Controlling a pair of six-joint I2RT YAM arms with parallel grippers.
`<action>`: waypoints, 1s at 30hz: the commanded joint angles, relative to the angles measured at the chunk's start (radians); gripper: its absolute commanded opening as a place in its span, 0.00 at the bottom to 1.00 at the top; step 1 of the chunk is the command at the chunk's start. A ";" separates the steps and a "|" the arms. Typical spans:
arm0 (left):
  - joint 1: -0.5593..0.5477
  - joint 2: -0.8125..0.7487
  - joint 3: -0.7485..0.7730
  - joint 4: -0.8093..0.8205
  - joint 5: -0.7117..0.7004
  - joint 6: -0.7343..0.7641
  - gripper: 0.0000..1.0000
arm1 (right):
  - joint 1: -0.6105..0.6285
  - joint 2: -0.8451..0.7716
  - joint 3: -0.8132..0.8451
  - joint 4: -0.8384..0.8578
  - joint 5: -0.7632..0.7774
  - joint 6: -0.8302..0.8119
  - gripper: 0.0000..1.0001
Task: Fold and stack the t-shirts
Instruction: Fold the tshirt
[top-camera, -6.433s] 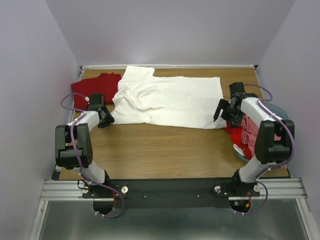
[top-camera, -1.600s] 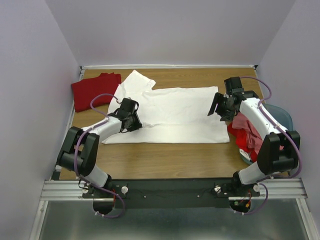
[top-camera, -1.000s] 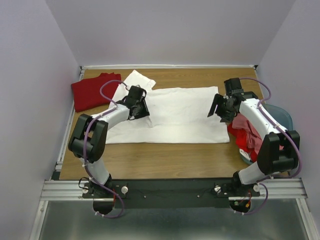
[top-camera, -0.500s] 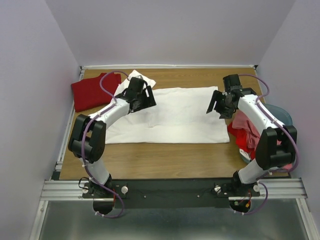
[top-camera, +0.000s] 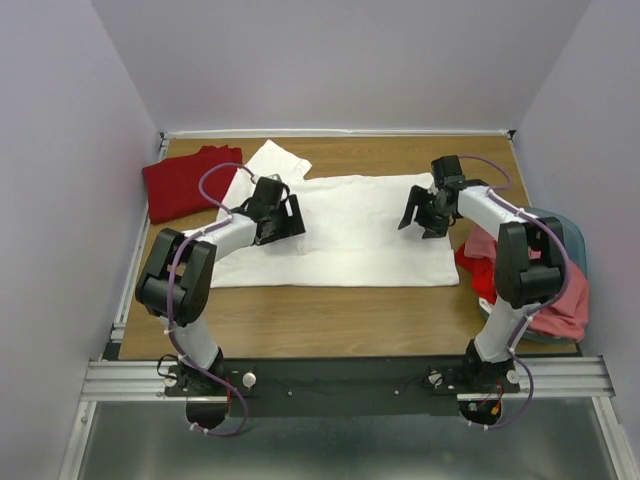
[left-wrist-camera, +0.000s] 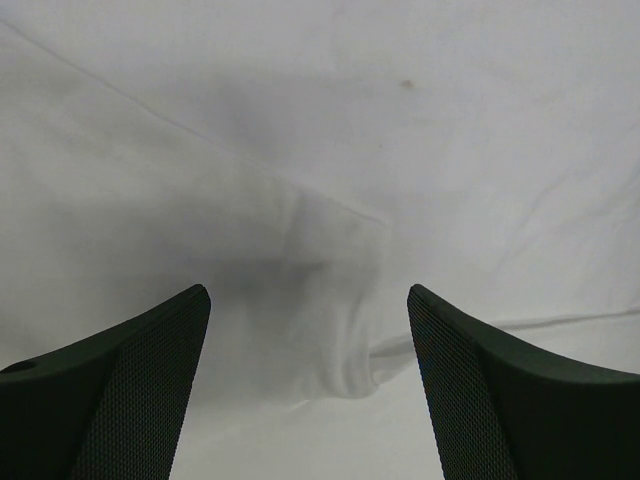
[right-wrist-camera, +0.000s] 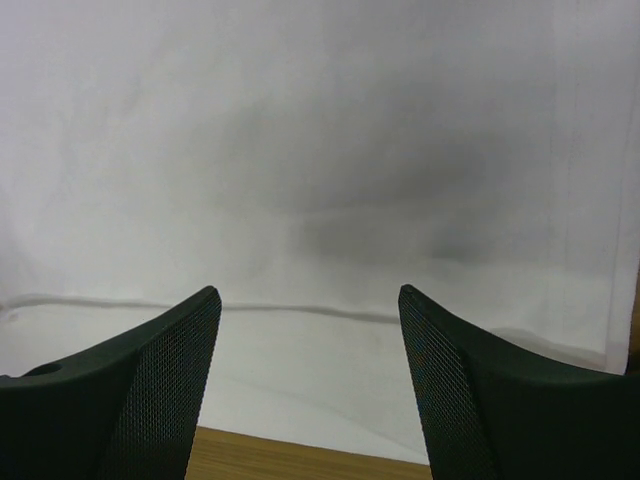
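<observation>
1. You are looking at a wood-grain table (top-camera: 340, 320) that fills the middle of the top view, its grain running from 9 to 3 o'clock.
2. Plain pale lilac walls close it in: the back wall (top-camera: 340, 60) at 12 o'clock, the left wall (top-camera: 50, 250) at 9 and the right wall (top-camera: 600, 150) at 3.
3. At 6 o'clock a silver slotted rail (top-camera: 340, 378) runs along the table's near edge.
4. Below the rail you see a dull grey surface (top-camera: 340, 450).
5. Your light is soft and even.
</observation>
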 joint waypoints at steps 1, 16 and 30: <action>0.002 -0.024 -0.056 0.089 0.011 0.030 0.88 | 0.001 0.035 -0.064 0.059 -0.011 -0.007 0.79; 0.001 -0.162 -0.281 0.123 -0.049 -0.027 0.88 | -0.002 -0.125 -0.383 0.011 0.066 0.125 0.79; -0.019 -0.379 -0.380 0.060 0.011 -0.096 0.88 | -0.002 -0.292 -0.385 -0.090 0.084 0.147 0.80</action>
